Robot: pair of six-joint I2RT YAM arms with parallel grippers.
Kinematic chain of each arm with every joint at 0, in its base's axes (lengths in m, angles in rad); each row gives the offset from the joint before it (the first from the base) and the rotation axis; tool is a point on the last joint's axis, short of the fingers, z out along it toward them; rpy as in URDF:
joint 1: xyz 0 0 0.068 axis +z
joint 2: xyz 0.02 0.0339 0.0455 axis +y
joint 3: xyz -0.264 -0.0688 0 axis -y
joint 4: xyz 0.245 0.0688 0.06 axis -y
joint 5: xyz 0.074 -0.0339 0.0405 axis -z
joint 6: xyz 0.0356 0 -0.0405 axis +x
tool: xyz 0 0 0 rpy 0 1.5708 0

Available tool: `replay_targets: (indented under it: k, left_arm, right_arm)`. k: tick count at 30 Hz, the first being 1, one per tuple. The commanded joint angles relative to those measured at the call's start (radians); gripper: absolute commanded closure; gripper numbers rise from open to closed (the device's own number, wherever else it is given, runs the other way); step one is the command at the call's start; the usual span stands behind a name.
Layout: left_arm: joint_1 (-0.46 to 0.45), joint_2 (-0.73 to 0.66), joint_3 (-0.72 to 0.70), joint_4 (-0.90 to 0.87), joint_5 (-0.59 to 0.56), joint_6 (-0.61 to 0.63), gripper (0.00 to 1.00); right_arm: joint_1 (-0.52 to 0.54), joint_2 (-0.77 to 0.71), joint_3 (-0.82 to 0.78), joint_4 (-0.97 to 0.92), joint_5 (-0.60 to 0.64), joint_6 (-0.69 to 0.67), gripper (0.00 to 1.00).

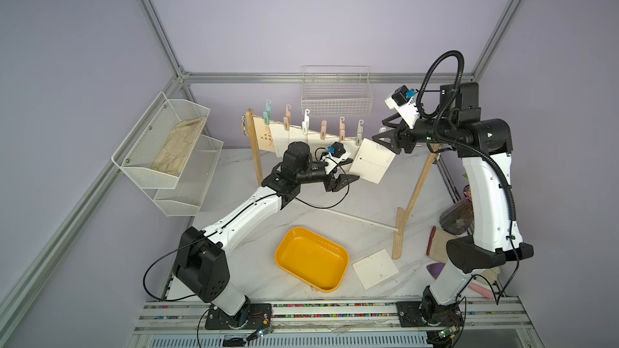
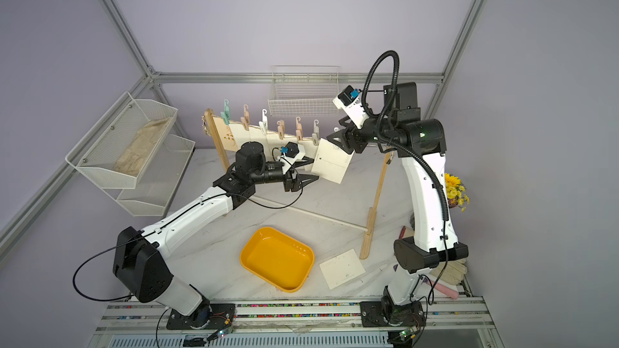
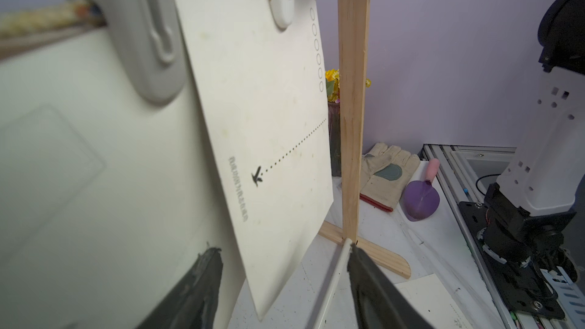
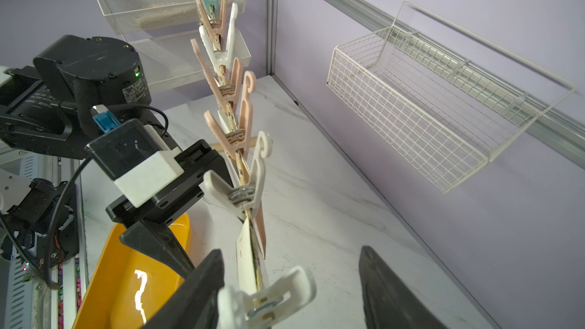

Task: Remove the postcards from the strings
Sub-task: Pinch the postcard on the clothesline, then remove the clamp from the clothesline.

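Left end of the strings (image 3: 41, 22): tan card (image 1: 263, 137), then cream postcards (image 1: 294, 138) overlapping under pastel clothespins (image 1: 323, 128). Left gripper (image 1: 355, 169): jaws spread, nothing pinched. In the left wrist view the lower corner of the tilted postcard (image 1: 371, 162) sits between the fingers (image 3: 196, 289), no clear contact. That card hangs ahead of those jaws from one white clip (image 4: 269, 299) on its top edge. Right gripper (image 1: 376, 131): jaws spread either side of that clip, one finger (image 4: 202, 289) just beside a clip handle, the other well apart. Touching or not: can't tell. On the table (image 1: 361, 195) below both jaws: yellow tray (image 1: 311, 259), one loose postcard (image 1: 375, 268) just right of it.
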Motion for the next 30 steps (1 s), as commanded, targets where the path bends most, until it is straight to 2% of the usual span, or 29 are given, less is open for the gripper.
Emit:
replay_targets:
  k: [1,7,16,19,25,30]
  left_arm:
    - [-0.001,-0.001,0.074,0.021,0.019,-0.001,0.36]
    - [-0.001,0.010,0.074,0.040,0.018,-0.006,0.42]
    - [-0.001,0.032,0.075,0.082,0.023,-0.061,0.65]
    - [-0.001,0.036,0.075,0.096,0.020,-0.079,0.76]
    - [-0.001,0.051,0.084,0.115,0.029,-0.107,0.87]
    - [0.000,0.059,0.091,0.116,0.027,-0.117,0.93]
  right_arm:
    - [0.011,0.028,-0.011,-0.035,-0.029,-0.036,0.32]
    - [0.018,0.021,-0.008,-0.040,-0.087,-0.042,0.37]
    - [0.018,-0.013,-0.028,-0.036,-0.121,-0.053,0.48]
    - [0.019,-0.026,-0.031,-0.030,-0.121,-0.057,0.52]
    - [0.018,-0.048,-0.050,-0.015,-0.105,-0.060,0.59]
    - [0.017,-0.058,-0.056,-0.005,-0.099,-0.060,0.66]
